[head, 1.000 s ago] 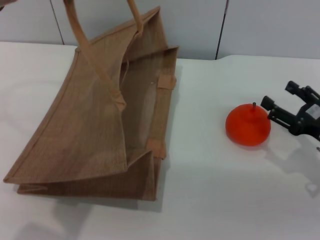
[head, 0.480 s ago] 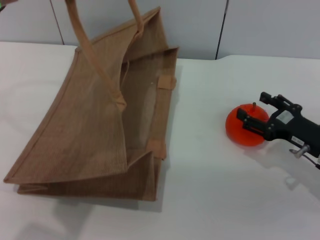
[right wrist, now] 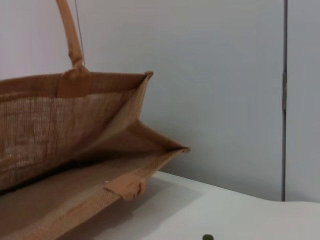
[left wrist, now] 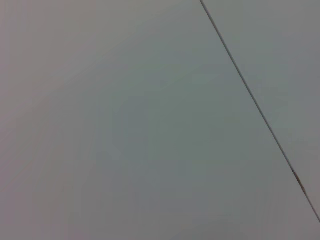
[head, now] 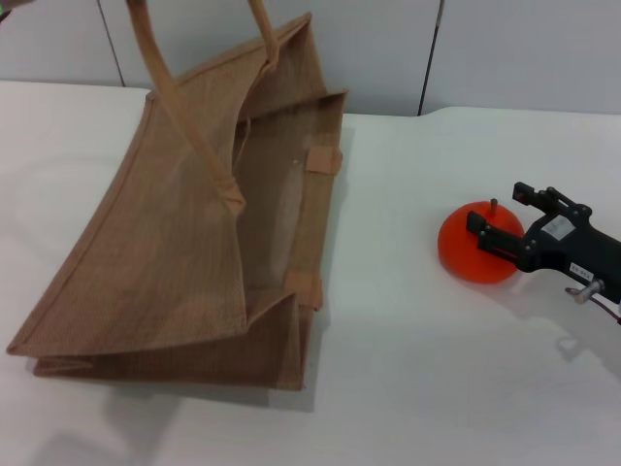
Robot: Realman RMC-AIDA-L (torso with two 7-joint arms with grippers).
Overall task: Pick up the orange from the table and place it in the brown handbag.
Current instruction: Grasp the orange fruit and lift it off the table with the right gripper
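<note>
The brown handbag [head: 209, 233] lies on its side on the white table [head: 408, 388] with its mouth gaping wide, the near corner spread toward the front edge and its handles [head: 170, 87] rising toward the far wall. Well off to the bag's right sits the orange [head: 475, 245], resting on the tabletop with its short dark stem [head: 493, 204] pointing up. The right gripper [head: 500, 221] reaches in low and nearly level from the side away from the bag, its dark fingers [head: 490, 241] spread apart and straddling the fruit's far side, not clamped on it. The right wrist view shows the bag's open mouth [right wrist: 75, 165]. The left gripper is out of sight.
</note>
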